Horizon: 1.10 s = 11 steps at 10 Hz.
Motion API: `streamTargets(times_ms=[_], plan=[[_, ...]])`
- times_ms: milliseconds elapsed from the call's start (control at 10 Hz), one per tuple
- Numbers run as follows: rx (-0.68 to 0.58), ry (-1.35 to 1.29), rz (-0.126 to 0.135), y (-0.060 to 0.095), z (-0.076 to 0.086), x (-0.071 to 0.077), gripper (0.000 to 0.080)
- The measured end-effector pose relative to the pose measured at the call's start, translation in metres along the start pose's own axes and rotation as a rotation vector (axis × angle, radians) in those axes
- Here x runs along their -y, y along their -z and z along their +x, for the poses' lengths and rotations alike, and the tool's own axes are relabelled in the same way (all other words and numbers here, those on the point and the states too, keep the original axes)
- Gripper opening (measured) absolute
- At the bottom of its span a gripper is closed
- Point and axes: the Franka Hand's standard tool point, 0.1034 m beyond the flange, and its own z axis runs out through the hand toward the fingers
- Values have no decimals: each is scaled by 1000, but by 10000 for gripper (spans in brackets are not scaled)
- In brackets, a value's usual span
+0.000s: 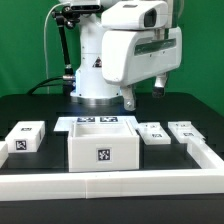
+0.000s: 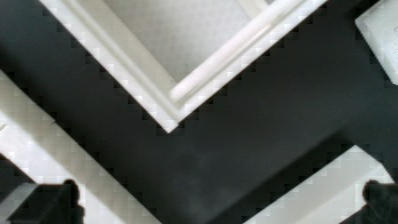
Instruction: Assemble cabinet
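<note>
The cabinet (image 1: 101,148) is a large open-topped white box at the table's middle front, with a square marker tag on its near face. Smaller white tagged panels lie around it: one on the exterior view's left (image 1: 25,137) and two on the right (image 1: 152,132) (image 1: 186,130). My gripper (image 1: 144,93) hangs high above the table, in front and to the right of the cabinet, open and empty. In the wrist view the gripper (image 2: 214,205) has its dark fingertips (image 2: 43,205) far apart over black table. A white rimmed corner (image 2: 173,112) with a pale inside shows there; I cannot tell which piece it is.
The marker board (image 1: 97,121) lies flat just behind the cabinet. A white L-shaped rail (image 1: 130,186) runs along the table's front and up its right side. The robot's base (image 1: 95,70) stands at the back middle. White strips (image 2: 54,130) cross the wrist view's sides.
</note>
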Motion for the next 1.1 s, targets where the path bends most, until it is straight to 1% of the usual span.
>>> streamTargets(times_ms=[700,800,900,1000,1100], plan=[[0,0,0,0,0,0,797],[-3,24,-5,-1,-2,0,797],[-20,122,-23,-10,-17,9,797],[-14,178,-16,-18,-34,16,797],[-21,267,-23,-26,-47,18,797]])
